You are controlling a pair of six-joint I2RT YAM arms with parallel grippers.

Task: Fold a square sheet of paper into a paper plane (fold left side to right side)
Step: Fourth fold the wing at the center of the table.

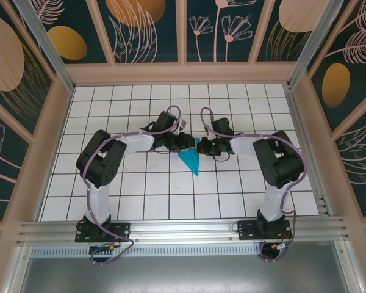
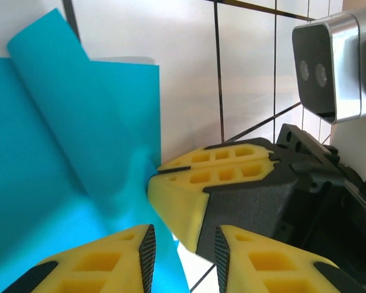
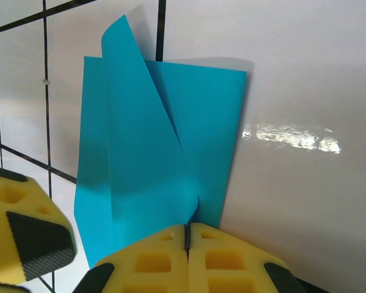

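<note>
Teal paper, folded to a wedge with a flap standing up, lying mid-table between both grippers. Thin, light and limp by the look, likely to slide on the glossy tiles and to crease wherever squeezed, so best taken at an edge or along a fold. Pinched at one edge by the right gripper, closed tight; left gripper just beside, part-way apart, apparently clamping nothing.

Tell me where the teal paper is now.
Top view: the teal paper lies centrally on the gridded table, just nearside of the meeting grippers. The right gripper pinches its edge; the left gripper hovers beside.
</note>
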